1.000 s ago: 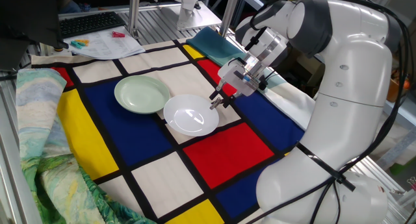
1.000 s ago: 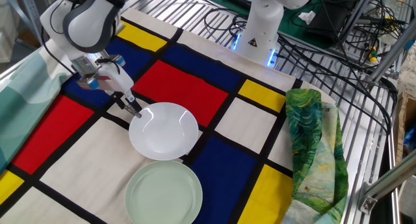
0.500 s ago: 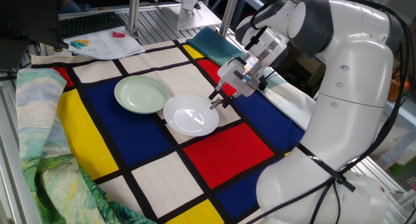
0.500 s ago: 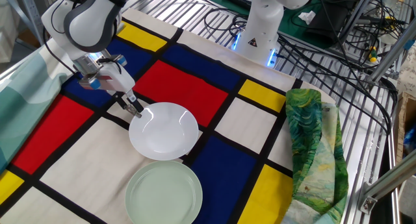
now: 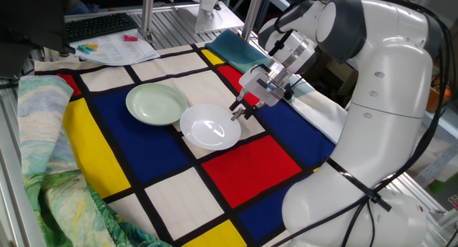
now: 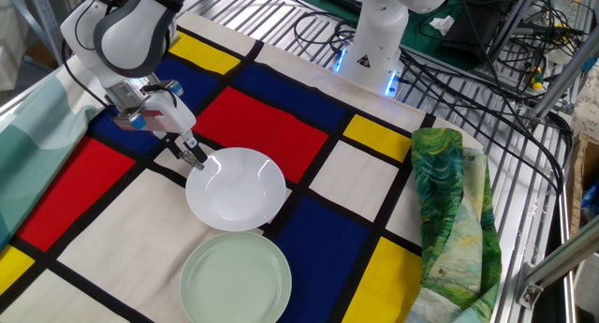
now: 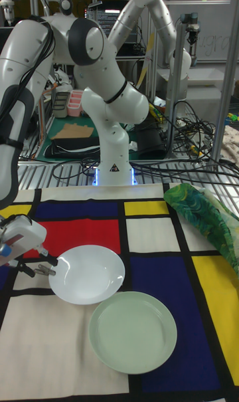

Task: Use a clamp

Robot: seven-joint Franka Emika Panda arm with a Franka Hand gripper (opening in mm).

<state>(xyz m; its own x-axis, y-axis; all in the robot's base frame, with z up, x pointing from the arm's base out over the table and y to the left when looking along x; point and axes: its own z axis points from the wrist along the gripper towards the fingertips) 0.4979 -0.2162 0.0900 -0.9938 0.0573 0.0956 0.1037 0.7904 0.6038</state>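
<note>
Change: almost none against the frames of a second and half a second ago; the gripper (image 6: pixel 194 159) sits at the same spot by the white plate (image 6: pixel 236 188), with at most a slight shift of the wrist in the other fixed view.
Fingers: wide open around the clamp (image 7: pixel 45 268), whose thin silvery arms show between them in the tall fixed view; whether they touch it cannot be told.
Clamp position: at the white plate's rim on the side toward the arm's wrist, touching or just beside the edge; whether it actually bites the rim is too small to tell.
Plates: the white plate and the green plate (image 6: pixel 235 277) lie next to each other near the middle of the table (image 6: pixel 262 126), their rims touching or nearly so; neither has moved.
Meaning for task: judged a pause at the point of application, the clamp at the rim between the open fingers.
Risk: a push at the rim could slide or tip the light plate.
</note>
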